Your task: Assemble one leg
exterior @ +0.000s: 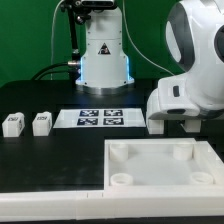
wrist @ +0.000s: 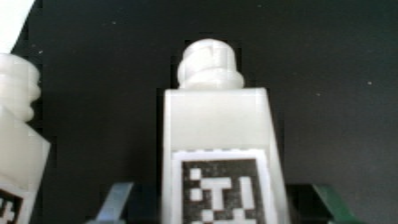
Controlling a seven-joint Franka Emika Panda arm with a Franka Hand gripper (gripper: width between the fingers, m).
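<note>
In the wrist view a white leg lies on the black table, its rounded screw tip pointing away and its black-and-white tag facing the camera. My gripper is closed on this leg, one finger against each side. A second leg lies close beside it. In the exterior view my gripper is low over the table at the right, and the arm's white hand partly hides both of these legs. Two more legs stand at the left.
The marker board lies in the middle of the table, in front of the arm's base. The large flat white panel with round corner sockets lies at the front right, just in front of my gripper.
</note>
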